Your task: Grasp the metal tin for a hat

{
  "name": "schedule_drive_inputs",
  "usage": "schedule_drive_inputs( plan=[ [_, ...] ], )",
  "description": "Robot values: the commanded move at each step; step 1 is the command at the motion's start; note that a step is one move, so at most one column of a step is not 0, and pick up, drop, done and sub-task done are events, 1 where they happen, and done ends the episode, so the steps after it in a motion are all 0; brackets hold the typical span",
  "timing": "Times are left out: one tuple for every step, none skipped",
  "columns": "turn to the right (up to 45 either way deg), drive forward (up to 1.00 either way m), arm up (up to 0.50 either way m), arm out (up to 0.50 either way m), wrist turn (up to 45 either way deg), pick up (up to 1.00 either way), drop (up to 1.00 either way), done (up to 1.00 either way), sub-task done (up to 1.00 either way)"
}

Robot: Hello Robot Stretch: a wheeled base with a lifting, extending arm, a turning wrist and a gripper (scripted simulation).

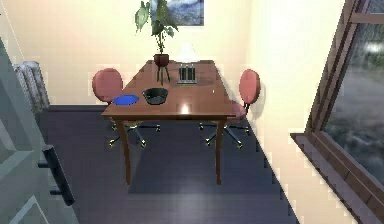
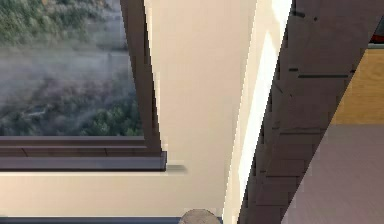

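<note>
Facing the wooden table (image 1: 200,95) dead ahead. Spotting a dark round vessel (image 1: 154,95), likely the tin, at the table's near edge, just beside a blue dish (image 1: 125,100). Calls for driving closer, then swinging side-on. No telling the gripper's state.

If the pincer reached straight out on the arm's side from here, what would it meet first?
Probably the cream wall beside the window, though the dark upright panel at the arm side view's right may stand nearer; depth is unclear.
</note>
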Motion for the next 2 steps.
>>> schedule_drive_inputs(
  plan=[
    [0.0,0.00,0.00,0.00,0.0,1.00,0.00,0.00,0.00],
    [0.0,0.00,0.10,0.00,0.0,0.00,0.00,0.00,0.00]
  ],
)
